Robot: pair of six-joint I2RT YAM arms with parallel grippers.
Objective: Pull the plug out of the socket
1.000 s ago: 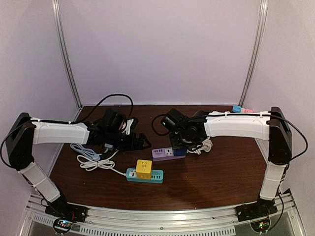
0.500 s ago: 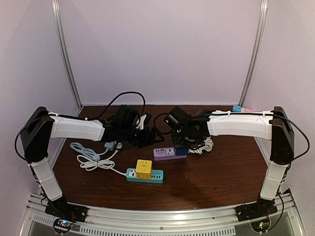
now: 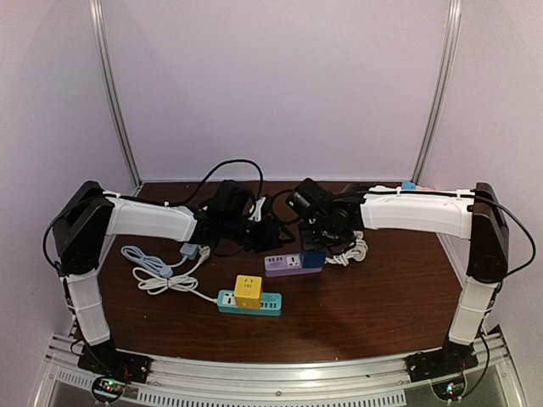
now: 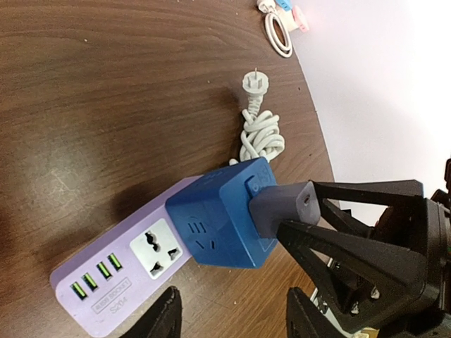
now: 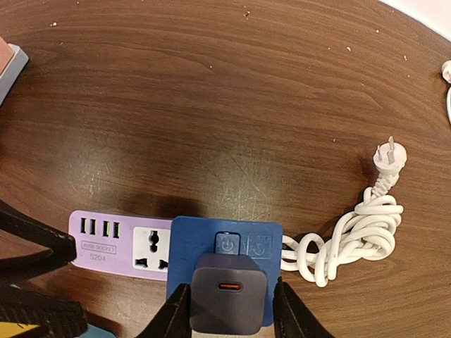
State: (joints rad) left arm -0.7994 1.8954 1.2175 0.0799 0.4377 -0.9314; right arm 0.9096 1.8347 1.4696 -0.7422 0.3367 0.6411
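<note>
Gripping the grey plug, the right hand looks ready to pull. The open left hand hovers near the purple socket strip, which probably needs pinning first.

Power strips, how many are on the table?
2. A purple strip sits mid-table with a blue cube plugged in; a teal strip lies nearer, carrying a yellow cube. Blue and pink things at the far right corner may be more.

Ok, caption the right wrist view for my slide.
Jaws of the right gripper bracket the grey charger plugged into a blue adapter on the purple power strip.
</note>
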